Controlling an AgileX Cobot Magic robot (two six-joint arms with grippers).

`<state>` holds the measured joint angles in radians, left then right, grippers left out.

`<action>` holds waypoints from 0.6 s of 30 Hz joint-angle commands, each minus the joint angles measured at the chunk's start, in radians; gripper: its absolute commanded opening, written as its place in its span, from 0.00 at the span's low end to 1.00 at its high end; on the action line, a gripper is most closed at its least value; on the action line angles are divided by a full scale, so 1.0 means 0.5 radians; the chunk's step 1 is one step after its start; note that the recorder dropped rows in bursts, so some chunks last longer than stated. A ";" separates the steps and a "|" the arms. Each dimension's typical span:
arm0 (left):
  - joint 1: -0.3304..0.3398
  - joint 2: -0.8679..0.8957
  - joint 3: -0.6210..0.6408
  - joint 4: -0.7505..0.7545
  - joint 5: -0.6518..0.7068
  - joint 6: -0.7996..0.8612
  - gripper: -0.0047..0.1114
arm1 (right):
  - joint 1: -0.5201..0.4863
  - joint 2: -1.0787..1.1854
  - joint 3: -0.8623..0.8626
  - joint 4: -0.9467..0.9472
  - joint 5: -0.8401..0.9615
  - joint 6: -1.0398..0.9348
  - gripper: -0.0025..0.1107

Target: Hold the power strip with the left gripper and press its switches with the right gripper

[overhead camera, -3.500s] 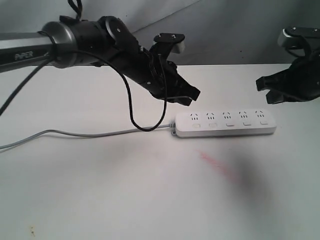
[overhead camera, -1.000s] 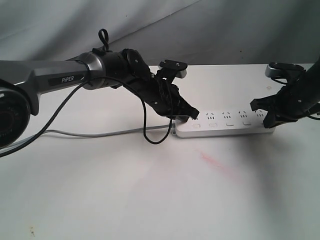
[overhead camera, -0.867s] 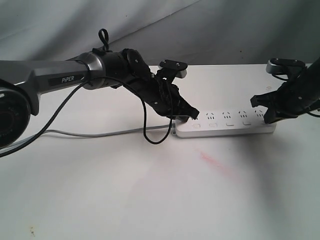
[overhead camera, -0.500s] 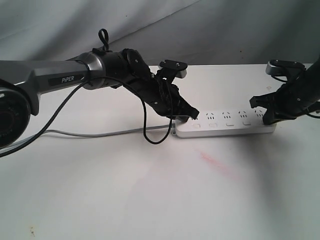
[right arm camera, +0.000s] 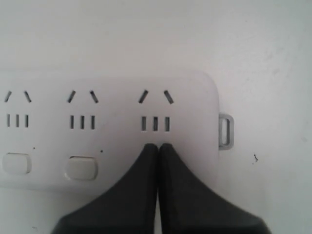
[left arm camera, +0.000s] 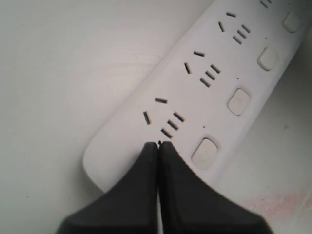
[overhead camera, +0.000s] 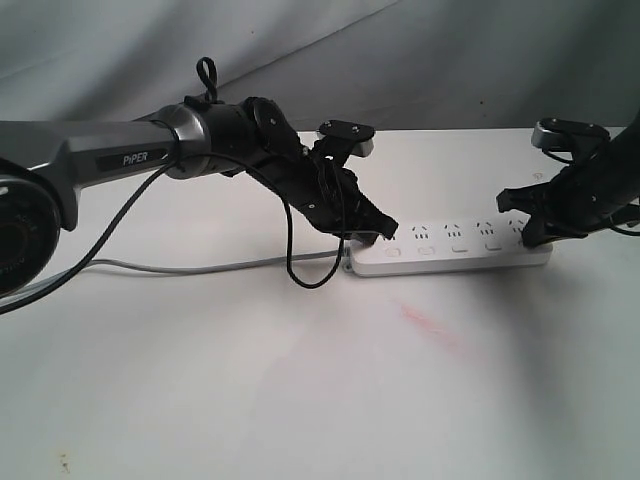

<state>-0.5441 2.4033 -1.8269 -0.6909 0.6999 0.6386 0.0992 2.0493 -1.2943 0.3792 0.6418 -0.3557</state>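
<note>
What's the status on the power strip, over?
Left gripper shut, tips on strip at cord end. Right gripper shut over last of the switches. Strip flat on table. Black cable loop hangs by cord end.

— Any lettering to call out there?
— One word: "PIPER", pale on a dark plate, on the left arm's grey link (overhead camera: 62, 152), out at nine o'clock in the exterior view.

The light is soft and rather dim. A broad grey shadow lies on the table (overhead camera: 250, 400) at the exterior view's right. Both wrist views look pale and slightly blurred.
</note>
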 commanded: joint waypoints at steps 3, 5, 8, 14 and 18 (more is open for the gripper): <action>-0.004 0.037 0.011 0.039 0.050 -0.019 0.04 | 0.017 -0.202 0.048 -0.011 -0.042 -0.021 0.02; -0.004 0.037 0.011 0.039 0.050 -0.019 0.04 | 0.061 -0.242 0.048 -0.011 -0.044 -0.026 0.02; -0.004 0.037 0.011 0.039 0.050 -0.019 0.04 | 0.122 -0.246 0.048 -0.034 -0.044 -0.026 0.02; -0.004 0.037 0.011 0.039 0.053 -0.019 0.04 | 0.204 -0.246 0.048 -0.070 -0.047 -0.018 0.02; -0.004 0.037 0.011 0.039 0.053 -0.019 0.04 | 0.207 -0.246 0.048 -0.102 -0.047 -0.003 0.02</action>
<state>-0.5441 2.4033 -1.8269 -0.6909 0.7040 0.6386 0.1991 1.9325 -1.2739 0.3532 0.6212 -0.3625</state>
